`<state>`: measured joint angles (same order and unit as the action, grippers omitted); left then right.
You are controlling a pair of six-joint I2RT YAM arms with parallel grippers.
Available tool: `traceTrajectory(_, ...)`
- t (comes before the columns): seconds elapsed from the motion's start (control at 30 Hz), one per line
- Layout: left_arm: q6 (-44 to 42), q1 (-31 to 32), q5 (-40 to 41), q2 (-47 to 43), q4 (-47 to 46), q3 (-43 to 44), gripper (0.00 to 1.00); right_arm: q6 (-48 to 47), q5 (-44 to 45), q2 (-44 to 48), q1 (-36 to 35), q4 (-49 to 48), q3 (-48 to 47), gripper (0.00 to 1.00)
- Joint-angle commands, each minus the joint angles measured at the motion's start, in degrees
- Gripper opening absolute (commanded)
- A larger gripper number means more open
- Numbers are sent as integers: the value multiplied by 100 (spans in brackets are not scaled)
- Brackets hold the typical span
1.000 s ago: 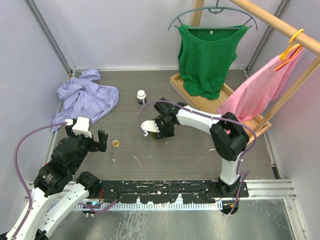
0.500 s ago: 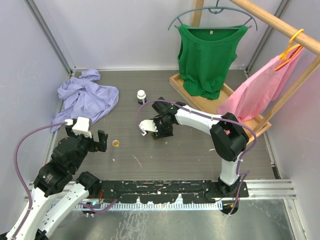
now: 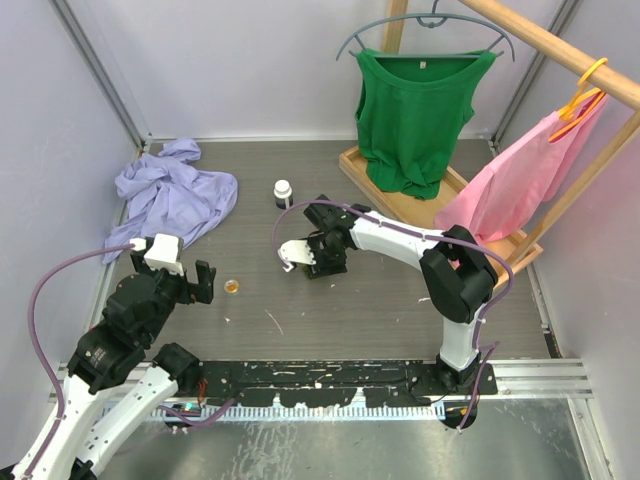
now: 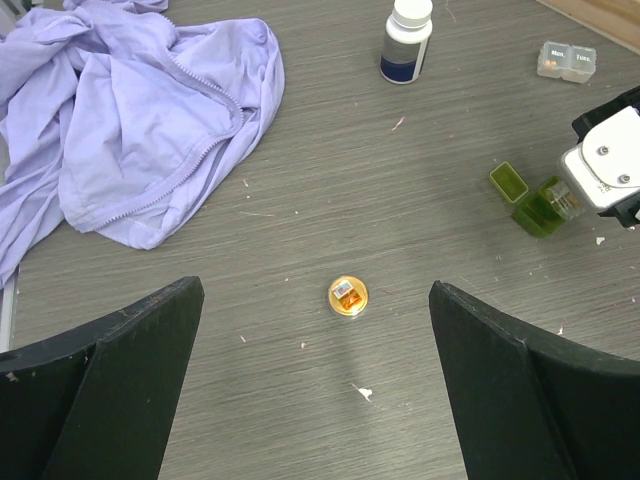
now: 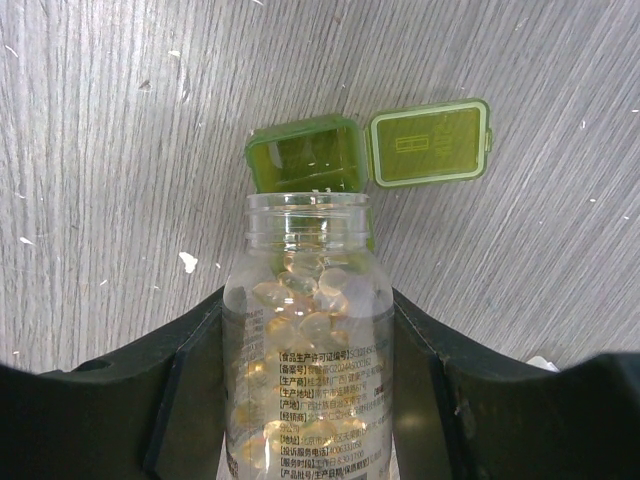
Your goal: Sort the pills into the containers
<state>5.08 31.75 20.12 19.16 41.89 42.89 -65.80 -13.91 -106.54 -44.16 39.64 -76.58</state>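
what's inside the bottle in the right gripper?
The clear bottle holds pale yellow translucent capsules, visible through its upper part. Its printed label covers most of the lower part, but capsules can be seen there too.

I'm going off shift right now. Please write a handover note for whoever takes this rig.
Left pincer: open, empty, over the gold cap.
Right pincer: shut on the open pill bottle, mouth tipped at the green case.
Green case: one lid open, no pill plainly seen inside.
Clear case: lids shut, farther back.
Done: bottle and one compartment open.
Left: pour pills and fill the rest.
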Motion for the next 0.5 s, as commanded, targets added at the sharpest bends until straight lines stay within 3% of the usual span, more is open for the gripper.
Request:
traceTrajectory(0.0, -60, -28, -73, -39, -322, 16, 98, 143, 34, 279, 45, -258, -4, 1)
traceTrajectory(0.47, -69, -28, -77, -54, -337, 6, 98, 206, 180, 275, -112, 19, -154, 1)
